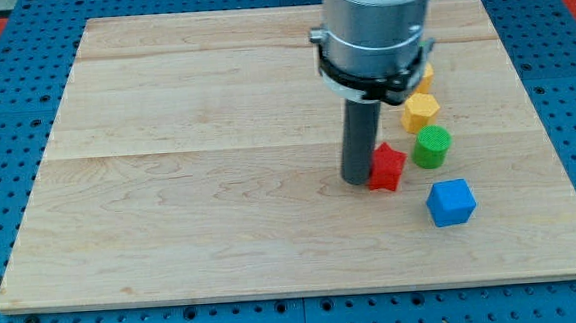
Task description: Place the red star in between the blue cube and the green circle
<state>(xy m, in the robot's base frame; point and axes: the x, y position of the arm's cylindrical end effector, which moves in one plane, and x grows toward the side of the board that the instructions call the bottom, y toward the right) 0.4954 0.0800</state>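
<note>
Beside the red star (387, 166), on its left in the view, my tip (357, 180) stands on the board, touching or all but touching the star; it is a bare rod, so it grasps nothing and can only push. The star lies left of the gap it must fill: the green circle (431, 146) sits just to the star's upper right, and the blue cube (451, 203) lies to the star's lower right, apart from it.

That gap looks barely wider than the star, I judge. A push off the star's centre could spin it, since its points give the rod an uneven face, and a turned point could knock the circle or cube away. A push too far would carry the star right through.

All blocks look smooth and hard, with matte colour. A yellow block (420, 110), many-sided, sits above the circle. The board (199, 187) is pale planked wood, lightly grained, so blocks should slide easily.
</note>
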